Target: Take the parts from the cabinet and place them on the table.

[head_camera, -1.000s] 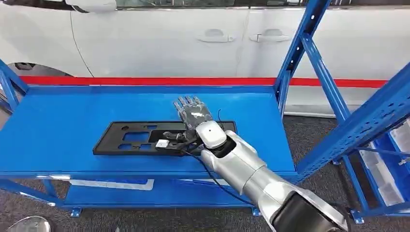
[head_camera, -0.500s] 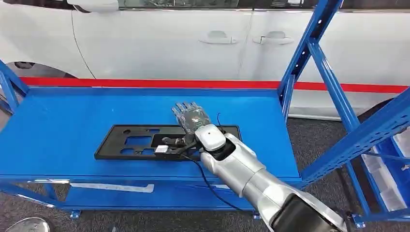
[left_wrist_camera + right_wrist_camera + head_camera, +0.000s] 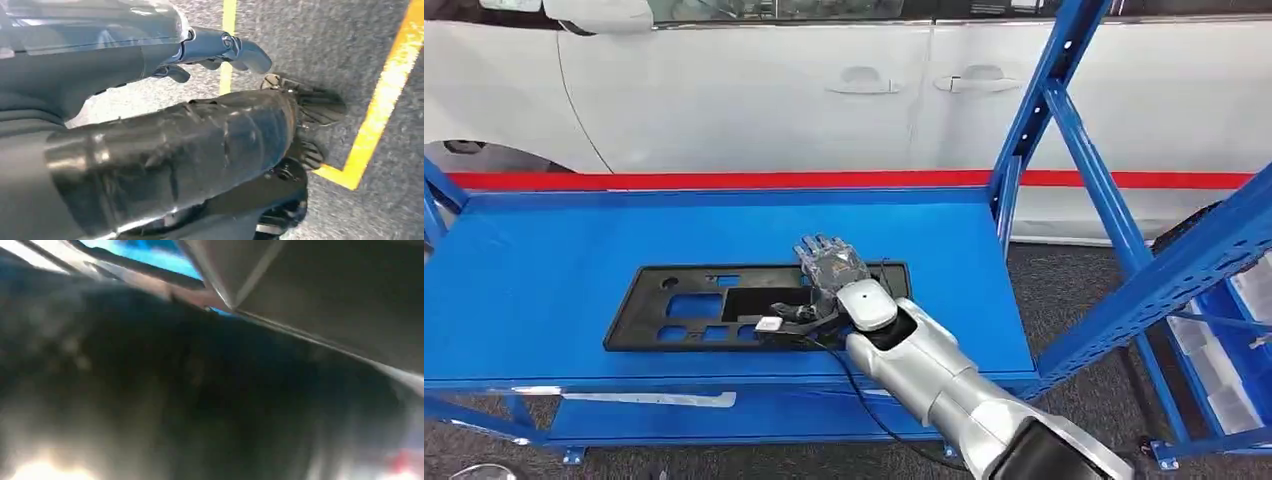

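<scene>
Right hand (image 3: pixel 828 272) lying palm-down on flat black plastic panel (image 3: pixel 724 304) with rectangular cut-outs, mid-frame on smooth blue metal shelf (image 3: pixel 544 260).
Fingers stretched flat across the panel's right end, thumb at its near edge; a real grasp cannot be told. Left hand (image 3: pixel 220 47) hangs released above speckled grey floor.

A car workshop or assembly hall: blue steel shelving (image 3: pixel 1044 110) beside a white car (image 3: pixel 824 90) (doors shut), yellow floor lines (image 3: pixel 380 105)

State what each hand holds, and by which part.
The right hand lies on the black panel's right end; a grip cannot be told. The left hand holds nothing.
</scene>
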`<state>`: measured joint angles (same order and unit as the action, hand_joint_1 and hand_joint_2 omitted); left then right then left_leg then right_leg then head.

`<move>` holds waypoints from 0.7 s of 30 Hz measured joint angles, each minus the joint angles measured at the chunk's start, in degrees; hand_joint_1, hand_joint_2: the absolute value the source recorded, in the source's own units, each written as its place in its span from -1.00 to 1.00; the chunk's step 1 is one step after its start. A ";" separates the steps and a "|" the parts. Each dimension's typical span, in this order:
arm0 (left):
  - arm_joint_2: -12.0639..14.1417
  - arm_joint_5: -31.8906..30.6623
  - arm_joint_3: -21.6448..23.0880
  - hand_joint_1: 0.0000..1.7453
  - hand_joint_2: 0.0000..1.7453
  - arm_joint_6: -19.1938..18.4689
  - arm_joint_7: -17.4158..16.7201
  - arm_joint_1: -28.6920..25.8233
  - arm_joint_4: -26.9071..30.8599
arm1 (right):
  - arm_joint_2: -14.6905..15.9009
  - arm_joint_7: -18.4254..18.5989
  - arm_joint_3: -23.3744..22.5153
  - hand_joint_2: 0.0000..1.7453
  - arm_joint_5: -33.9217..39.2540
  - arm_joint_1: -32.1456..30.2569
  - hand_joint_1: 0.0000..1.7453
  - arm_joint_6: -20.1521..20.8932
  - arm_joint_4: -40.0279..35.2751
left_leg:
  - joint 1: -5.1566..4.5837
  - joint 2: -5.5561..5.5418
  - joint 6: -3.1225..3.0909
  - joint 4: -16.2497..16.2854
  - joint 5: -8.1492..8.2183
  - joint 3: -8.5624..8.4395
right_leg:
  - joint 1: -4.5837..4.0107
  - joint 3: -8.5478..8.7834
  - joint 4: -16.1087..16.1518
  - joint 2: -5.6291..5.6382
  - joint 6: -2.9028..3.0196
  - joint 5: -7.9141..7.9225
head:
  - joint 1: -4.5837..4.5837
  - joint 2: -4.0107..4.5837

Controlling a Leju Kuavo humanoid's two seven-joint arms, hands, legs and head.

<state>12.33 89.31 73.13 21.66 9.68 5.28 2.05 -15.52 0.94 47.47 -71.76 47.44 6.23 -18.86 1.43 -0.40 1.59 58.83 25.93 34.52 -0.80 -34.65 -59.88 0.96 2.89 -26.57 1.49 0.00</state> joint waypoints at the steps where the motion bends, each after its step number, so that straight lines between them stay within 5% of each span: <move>1: 0.02 0.04 0.00 -1.00 -1.00 0.00 0.07 -0.04 0.00 | 0.07 0.00 -0.02 -1.00 0.00 -0.08 -1.00 -0.09 0.04 | -0.13 0.01 -0.22 0.16 -0.15 -0.01 | 0.02 0.02 0.04 0.04 -0.21 0.21 | 0.02 -0.02; 4: 0.02 0.48 0.02 -1.00 -1.00 0.31 0.26 0.10 0.00 | 0.37 0.04 -0.35 -1.00 0.00 0.00 -1.00 -0.15 0.15 | 0.10 0.32 -1.33 -0.36 -0.85 0.02 | 0.36 -0.70 -2.02 -0.25 -1.11 -2.02 | 0.00 0.00; 7: 0.11 0.52 0.11 -1.00 -1.00 0.46 0.70 0.10 0.00 | 0.77 0.07 -0.70 -1.00 -0.09 -0.28 -1.00 -0.37 0.26 | -0.02 0.56 -1.96 -0.36 -1.12 0.55 | 0.78 -5.81 -14.42 -0.38 -1.90 -8.84 | 0.04 0.00; 9: 0.20 0.55 0.11 -1.00 -1.00 0.46 0.76 0.08 0.00 | 1.05 0.09 -0.72 -1.00 -0.11 -0.53 -1.00 -0.42 0.39 | -0.01 0.60 -2.12 -0.30 -1.30 0.94 | 1.02 -6.58 -16.88 -0.42 -1.98 -8.80 | 0.02 0.00; 10: 0.20 0.55 0.11 -1.00 1.00 0.46 0.76 0.06 0.00 | 1.16 0.09 -0.74 -1.00 -0.18 -0.55 -1.00 -0.39 0.39 | -0.02 0.60 -2.03 -0.30 -1.44 1.04 | 1.05 -4.99 -14.16 -0.47 -1.82 -7.01 | 0.00 0.00; 11: 0.20 0.55 0.11 -1.00 -1.00 0.46 0.76 0.07 0.00 | 1.16 0.07 -0.74 -1.00 -0.28 -0.49 -1.00 -0.39 0.39 | -0.02 0.59 -1.93 -0.30 -1.60 1.09 | 1.02 -2.45 -9.72 -0.51 -1.53 -4.86 | 0.02 0.00; 12: 0.17 0.55 0.13 -1.00 -1.00 0.44 0.81 0.09 0.00 | 1.14 0.04 -0.74 -1.00 -0.44 -0.37 -1.00 -0.39 0.39 | 0.00 0.59 -1.85 -0.30 -1.72 1.10 | 0.92 0.75 -4.23 -0.54 -1.13 -2.62 | 0.00 0.00; 13: 0.15 0.55 0.13 -1.00 -1.00 0.42 0.98 0.11 0.00 | 1.14 0.04 -0.74 -1.00 -0.48 -0.18 -1.00 -0.39 0.39 | 0.13 0.61 -1.58 -0.32 -1.93 1.14 | 0.57 2.86 0.01 -0.53 -0.66 -2.26 | 0.02 0.00; 16: 0.00 0.55 0.13 -1.00 -1.00 0.37 1.49 0.16 0.00 | 1.14 0.02 -0.74 -1.00 -0.68 -0.12 -1.00 -0.26 0.39 | 0.13 0.65 -0.54 -0.70 -2.49 1.49 | 0.04 2.53 0.63 -0.52 -0.20 -2.00 | 0.04 0.00; 18: -0.04 0.48 0.15 -1.00 -1.00 -0.35 1.70 0.11 0.00 | 1.11 0.00 -0.74 -1.00 -0.98 -0.13 -1.00 -0.15 0.37 | -0.02 0.70 0.41 -1.28 -3.06 1.37 | 0.35 2.86 2.04 -0.53 0.76 -0.78 | 0.04 0.00; 21: -0.04 0.52 0.15 -1.00 -1.00 -1.71 2.40 0.13 0.00 | 1.07 -0.02 -0.74 -1.00 -1.16 -0.18 -1.00 -0.64 0.35 | 0.22 0.57 0.64 7.22 3.29 4.92 | 0.44 2.41 2.86 -0.80 1.44 0.53 | 0.13 0.00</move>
<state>12.28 89.83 73.29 19.95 12.09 5.41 2.05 -14.45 0.92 46.73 -72.91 47.26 5.59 -18.51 1.65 0.17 2.22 66.05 29.22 39.45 -0.36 -32.24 -57.03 0.16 4.32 -26.04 1.62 0.00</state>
